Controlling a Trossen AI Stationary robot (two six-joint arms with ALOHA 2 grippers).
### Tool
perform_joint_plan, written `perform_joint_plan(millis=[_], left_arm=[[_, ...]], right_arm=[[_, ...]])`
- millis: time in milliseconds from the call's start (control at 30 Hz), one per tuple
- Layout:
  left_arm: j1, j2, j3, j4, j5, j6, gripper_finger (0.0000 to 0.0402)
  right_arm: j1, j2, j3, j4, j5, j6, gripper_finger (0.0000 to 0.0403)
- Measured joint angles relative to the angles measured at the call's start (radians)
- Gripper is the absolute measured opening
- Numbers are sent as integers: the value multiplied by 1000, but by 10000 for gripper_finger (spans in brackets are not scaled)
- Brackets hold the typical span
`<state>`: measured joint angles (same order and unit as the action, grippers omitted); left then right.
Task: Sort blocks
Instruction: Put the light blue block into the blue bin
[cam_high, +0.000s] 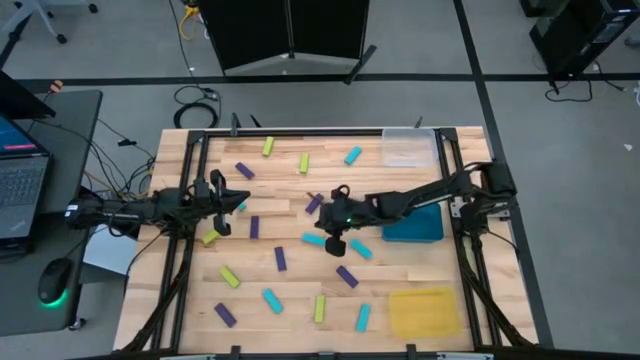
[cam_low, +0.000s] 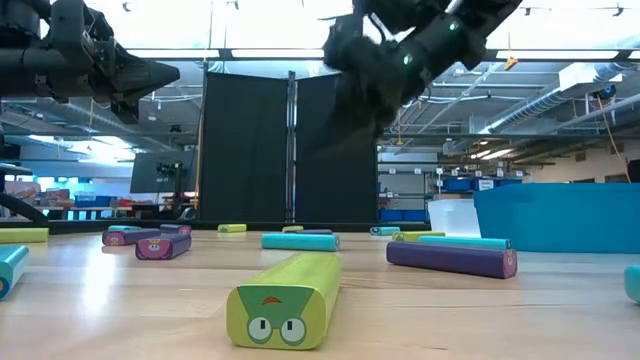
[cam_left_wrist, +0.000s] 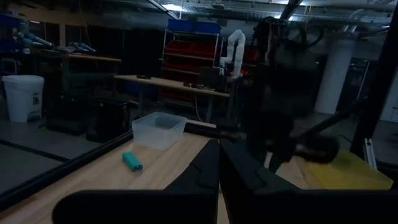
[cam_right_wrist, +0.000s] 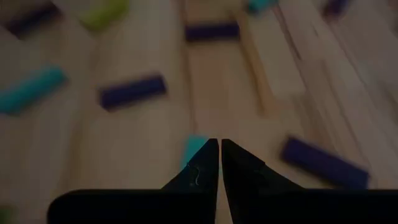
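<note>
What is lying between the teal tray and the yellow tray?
Only bare wooden table shows between the teal tray and the yellow tray in the high view.

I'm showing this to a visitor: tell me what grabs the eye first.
Small purple, cyan and yellow-green rectangular blocks lie scattered over the pale wooden table, none yet in the flat teal tray, the yellow tray or the clear tray along its right side. The right gripper, shut and empty, hangs over mid-table; the left gripper waits shut at the left edge.

— Where are we?
— We're in a robotics lab: shelving with red bins (cam_left_wrist: 205, 53), a white robot arm (cam_left_wrist: 235, 43) on a workbench (cam_left_wrist: 168, 84), and a laptop (cam_high: 20, 180) beside our table (cam_high: 300, 300).
</note>
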<state>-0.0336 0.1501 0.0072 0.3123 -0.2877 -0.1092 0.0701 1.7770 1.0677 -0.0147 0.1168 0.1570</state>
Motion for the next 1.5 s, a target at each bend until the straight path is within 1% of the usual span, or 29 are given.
perform_joint_plan(millis=[67,167,367,500,633,733,900,1067,1133,1200,1367,1400,1500], left_arm=[[0,0,0,0,0,0,16],[0,0,0,0,0,4,16],[0,0,0,1,-13,27,16],[0,0,0,1,-29,27,16],[0,0,0,1,-29,27,16],[0,0,0,1,-29,27,16],[0,2,0,1,-29,27,16],[0,6,0,1,-28,27,16],[0,6,0,1,-28,27,16],[0,6,0,1,-28,27,16],[0,6,0,2,-28,27,16],[0,6,0,3,-28,27,16],[0,6,0,4,-28,26,16]], right_arm=[[8,30,30,-81,22,6,45],[26,75,73,-141,24,18,79],[63,156,140,-146,23,14,172],[67,192,150,-144,23,20,226],[66,212,152,-136,24,56,268],[66,230,155,-131,40,80,285],[67,282,157,-116,74,92,282],[69,298,158,-107,109,124,261],[69,293,157,-109,116,121,242],[69,293,157,-108,114,119,215],[69,293,157,-114,106,128,124],[69,293,157,-114,106,128,114],[68,293,156,-114,108,128,114]])
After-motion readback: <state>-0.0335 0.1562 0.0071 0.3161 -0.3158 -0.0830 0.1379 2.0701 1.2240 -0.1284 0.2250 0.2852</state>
